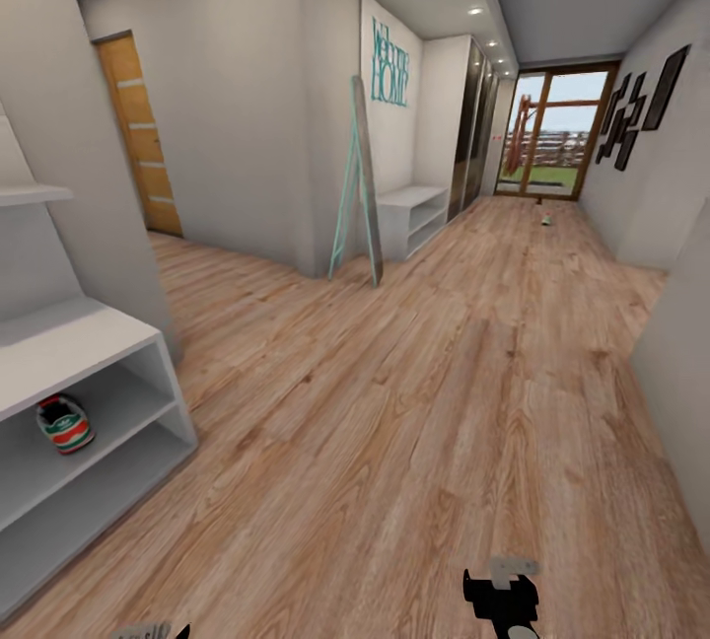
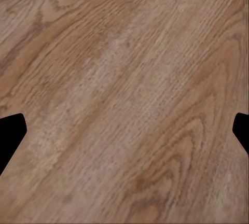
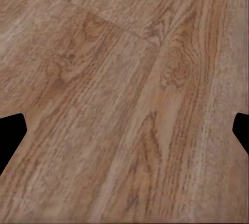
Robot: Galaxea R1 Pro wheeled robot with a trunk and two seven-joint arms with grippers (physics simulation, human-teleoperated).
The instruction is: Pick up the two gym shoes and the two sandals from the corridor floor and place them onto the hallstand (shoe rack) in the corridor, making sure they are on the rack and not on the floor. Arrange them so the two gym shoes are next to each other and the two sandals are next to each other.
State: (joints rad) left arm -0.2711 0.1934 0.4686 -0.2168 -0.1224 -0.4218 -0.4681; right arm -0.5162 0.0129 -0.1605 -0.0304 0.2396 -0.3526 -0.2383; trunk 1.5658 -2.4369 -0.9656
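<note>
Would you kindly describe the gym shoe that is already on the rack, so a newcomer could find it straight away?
Start at the pale grey hallstand against the left wall of the corridor. Under its wide bench top, look into the upper of the two open shelves, where the gym shoe sits. It is the sole item there: a white trainer with green stripes and red-orange patches.

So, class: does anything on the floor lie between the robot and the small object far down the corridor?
Nothing visible: bare corridor floor runs to that small object. The leaning mirror stands aside, left.
</note>
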